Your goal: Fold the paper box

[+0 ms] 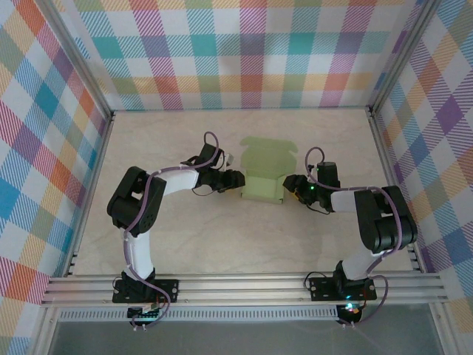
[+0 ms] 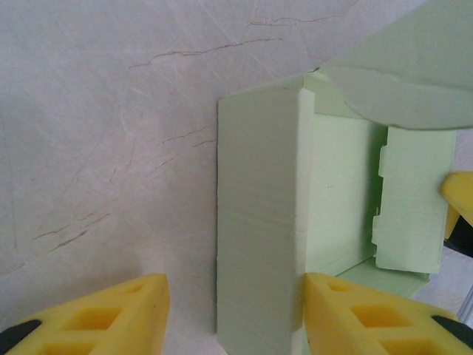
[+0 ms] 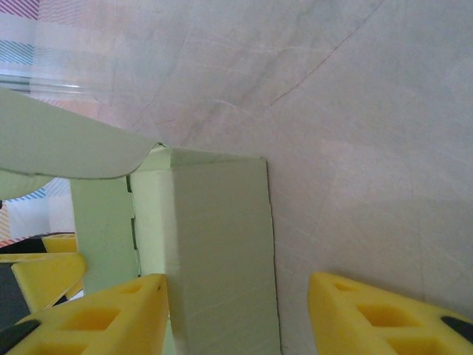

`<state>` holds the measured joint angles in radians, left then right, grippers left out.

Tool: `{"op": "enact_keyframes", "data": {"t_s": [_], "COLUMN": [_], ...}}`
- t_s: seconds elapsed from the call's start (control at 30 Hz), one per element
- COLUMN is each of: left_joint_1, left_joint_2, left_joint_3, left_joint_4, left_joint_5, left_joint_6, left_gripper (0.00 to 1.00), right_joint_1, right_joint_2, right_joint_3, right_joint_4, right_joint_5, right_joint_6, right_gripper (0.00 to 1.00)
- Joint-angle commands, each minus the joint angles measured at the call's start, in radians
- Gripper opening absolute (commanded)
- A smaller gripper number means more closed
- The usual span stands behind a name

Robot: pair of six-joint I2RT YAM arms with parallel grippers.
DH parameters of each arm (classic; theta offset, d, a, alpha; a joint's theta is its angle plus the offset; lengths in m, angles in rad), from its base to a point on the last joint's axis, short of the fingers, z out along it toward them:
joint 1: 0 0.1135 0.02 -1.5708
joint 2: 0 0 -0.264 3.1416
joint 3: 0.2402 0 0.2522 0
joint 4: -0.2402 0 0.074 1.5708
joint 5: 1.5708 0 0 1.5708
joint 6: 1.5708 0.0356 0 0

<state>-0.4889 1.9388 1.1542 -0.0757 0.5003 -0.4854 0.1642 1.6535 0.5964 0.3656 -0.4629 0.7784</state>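
Paper box: pale green card, partly built and open on top, on the worktop near its middle, between the 2 arms.
Lid flap: a round-cornered panel reaching from the box's far edge toward the back.
Left arm: bent inward, its wrist low at the box's left side.
Left jaws: partly open, astride the box's upright left wall. 1 yellow outer finger is over bare worktop, well apart from the card. The inner finger is close against the wall on the box's inner side. Nothing is pinched.
Right arm: bent inward, its wrist low at the box's right side.
Right jaws: partly open, astride the upright right wall. The outside finger is over bare worktop, clear of the card. The inside finger is up against the wall on the box's inner side. Nothing is pinched.
Inside the box: an end panel with notched tabs stands at the far side in the left wrist view.
Surround: plaid panels on 3 sides, and a metal rail along the near edge.
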Motion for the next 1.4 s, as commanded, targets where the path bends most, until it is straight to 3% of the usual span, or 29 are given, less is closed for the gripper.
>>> {"op": "enact_keyframes", "data": {"t_s": [0.0, 0.7, 1.07, 1.37], "left_joint_1": [-0.004, -0.003, -0.003, -0.004], "left_joint_2": [0.014, 0.021, 0.017, 0.018], "left_joint_3": [-0.009, -0.011, -0.017, -0.028], "left_joint_4": [-0.008, -0.009, -0.004, 0.011], "left_joint_5": [-0.001, 0.000, 0.007, 0.018], "left_joint_6": [0.012, 0.015, 0.020, 0.020], "left_gripper": [0.50, 0.50, 0.50, 0.50], "right_joint_1": [0.009, 0.087, 0.208, 0.324], "right_joint_2": [0.055, 0.048, 0.030, 0.122], "right_joint_3": [-0.013, 0.080, 0.267, 0.448], "right_joint_4": [0.026, -0.283, -0.662, -0.933], "right_joint_5": [-0.006, 0.216, 0.506, 0.750], "right_joint_6": [-0.013, -0.155, -0.226, -0.202], "right_gripper": [0.51, 0.29, 0.24, 0.21]}}
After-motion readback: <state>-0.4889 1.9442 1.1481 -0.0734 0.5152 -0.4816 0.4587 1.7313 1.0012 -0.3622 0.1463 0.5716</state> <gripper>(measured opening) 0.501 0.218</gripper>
